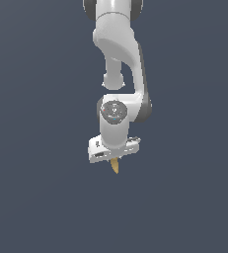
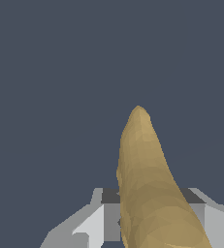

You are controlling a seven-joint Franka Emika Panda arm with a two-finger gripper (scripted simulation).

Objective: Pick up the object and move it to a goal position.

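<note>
The object (image 1: 115, 167) is a slim yellow-orange banana-like piece whose tapered tip pokes out below the white hand in the exterior view. My gripper (image 1: 114, 159) is shut on it and holds it in the air, pointing down. In the wrist view the object (image 2: 147, 184) fills the middle, running out from between the grey fingers (image 2: 96, 225) to a blunt tip. Most of its length is hidden by the hand in the exterior view. No goal marker shows in either view.
The white arm (image 1: 123, 54) comes down from the top of the exterior view. All around it is a plain dark blue-grey background (image 1: 36, 148).
</note>
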